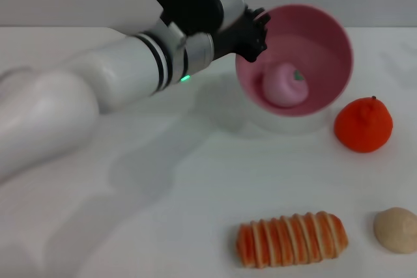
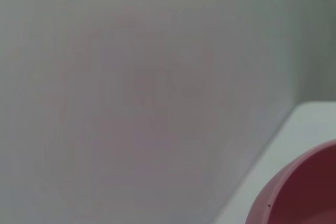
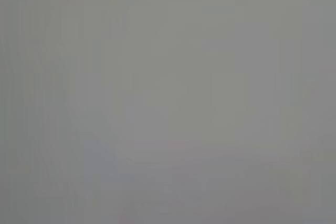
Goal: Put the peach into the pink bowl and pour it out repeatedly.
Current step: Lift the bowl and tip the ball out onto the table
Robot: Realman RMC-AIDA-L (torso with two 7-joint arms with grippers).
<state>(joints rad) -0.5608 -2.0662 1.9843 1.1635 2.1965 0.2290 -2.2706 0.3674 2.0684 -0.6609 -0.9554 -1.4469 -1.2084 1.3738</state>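
Striped bread [image 1: 292, 239] lay nearest, beige lump [image 1: 396, 229] beside; left tool [image 1: 255, 34] gripped the tilted pink bowl [image 1: 326, 37] holding the peach [image 1: 284, 84], orange fruit [image 1: 363, 125] alongside.

lab-like setup — bare white table [image 1: 163, 226], plain grey wall [image 2: 131, 77].

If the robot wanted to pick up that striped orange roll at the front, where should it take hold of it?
Best across the middle of the striped roll, from straight above, with one finger on each long side. It lies flat and lengthwise on the table, so its narrow width suits a grip better than its long ends. The beige lump sits apart at one end, leaving the long sides free.
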